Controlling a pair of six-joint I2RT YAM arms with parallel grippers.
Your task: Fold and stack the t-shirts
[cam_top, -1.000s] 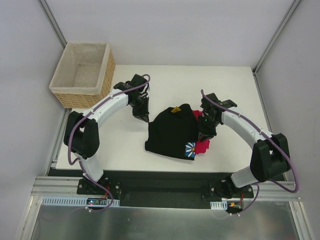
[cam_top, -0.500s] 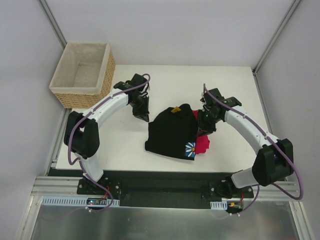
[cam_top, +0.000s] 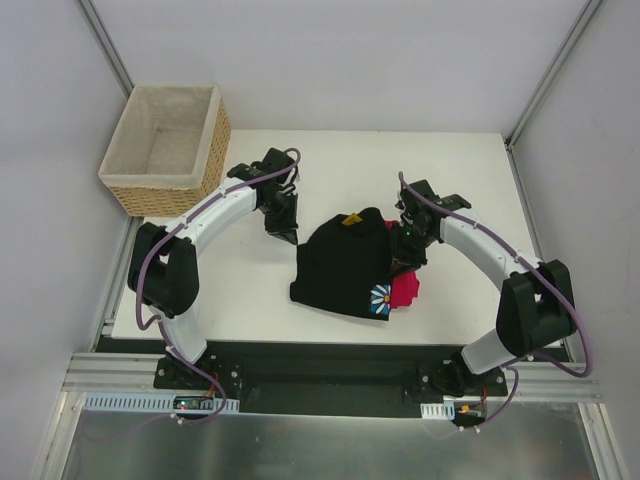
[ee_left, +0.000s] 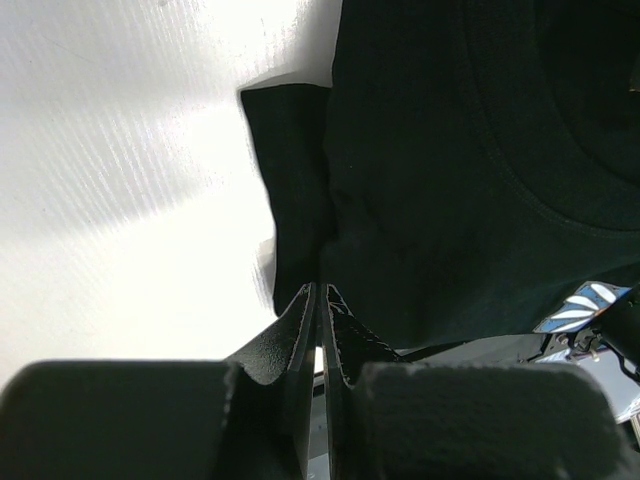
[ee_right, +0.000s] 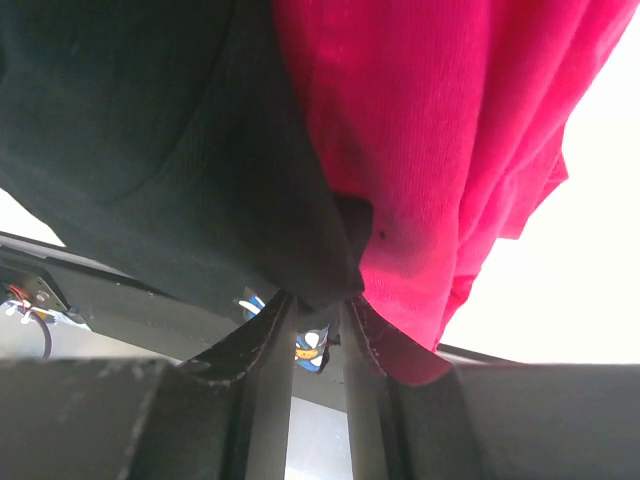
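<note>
- Top external: my left arm bends inward, left gripper (cam_top: 287, 236) pinched together just beside the black shirt (cam_top: 340, 265) at the tabletop's (cam_top: 250, 290) middle.
- My right gripper (ee_right: 318, 302) clamps its right edge, against the red shirt (cam_top: 404, 292).

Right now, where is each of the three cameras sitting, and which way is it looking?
Top external: fixed above and behind the bases, looking down at the table, basket, left arm and right arm.
Left wrist: on the left arm, facing past its shut left hand at the black shirt.
Right wrist: on the right arm, facing past the right hand at black shirt and red shirt.
Shared: all three show the black shirt.
</note>
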